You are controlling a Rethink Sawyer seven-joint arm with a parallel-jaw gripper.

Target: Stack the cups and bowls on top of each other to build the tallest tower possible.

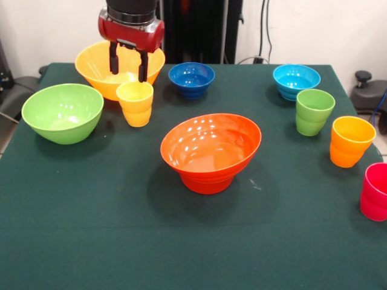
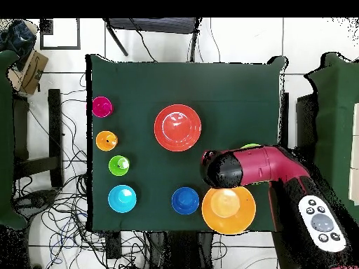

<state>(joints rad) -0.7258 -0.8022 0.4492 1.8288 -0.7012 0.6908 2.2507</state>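
Note:
My gripper (image 1: 128, 65) hangs open just above the yellow cup (image 1: 135, 104), its two black fingers (image 1: 113, 60) apart with nothing between them. Directly behind stands the large yellow bowl (image 1: 92, 66). The tower (image 1: 210, 148) is a wide orange bowl over a smaller orange base, at the table's middle. A green bowl (image 1: 62, 112) sits at the left. Further back are a dark blue bowl (image 1: 191, 78) and a light blue bowl (image 1: 295, 80). Green (image 1: 314, 112), orange-yellow (image 1: 351, 141) and pink-red (image 1: 376, 190) cups line the right side. In the overhead view the arm (image 2: 259, 167) hides the yellow cup.
The pink-red cup stands close to the table's right edge in the front view. Dark green cloth (image 1: 91, 229) covers the table. Seen from overhead, cables lie on the floor (image 2: 63, 210) beside the table.

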